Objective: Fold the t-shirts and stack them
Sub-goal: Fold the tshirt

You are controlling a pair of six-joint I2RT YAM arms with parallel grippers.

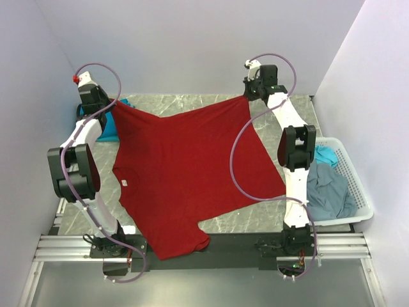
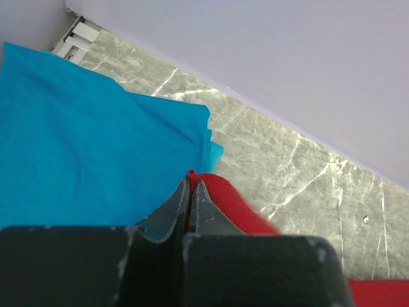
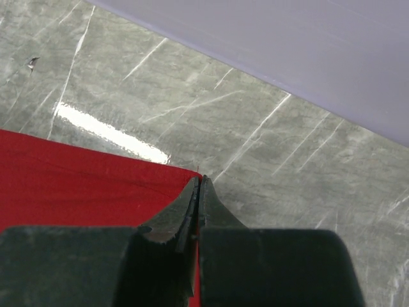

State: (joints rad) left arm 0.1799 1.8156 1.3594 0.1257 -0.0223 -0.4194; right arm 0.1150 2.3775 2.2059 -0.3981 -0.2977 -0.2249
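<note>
Across the table (image 1: 192, 102), far edge to near edge: red t-shirt (image 1: 185, 173), spread out, not folded yet. In the white basket (image 1: 361, 192) at the right edge: grey-blue t-shirt (image 1: 326, 188) and teal t-shirt (image 1: 327, 153), crumpled, waiting. At the far left corner: folded teal t-shirt (image 2: 77, 147), looks done. Pinched tight on the red t-shirt's far corners: left gripper (image 2: 191, 182) and right gripper (image 3: 199, 185). Tiny white tag (image 1: 125, 182) on the red cloth, too small to read.
</note>
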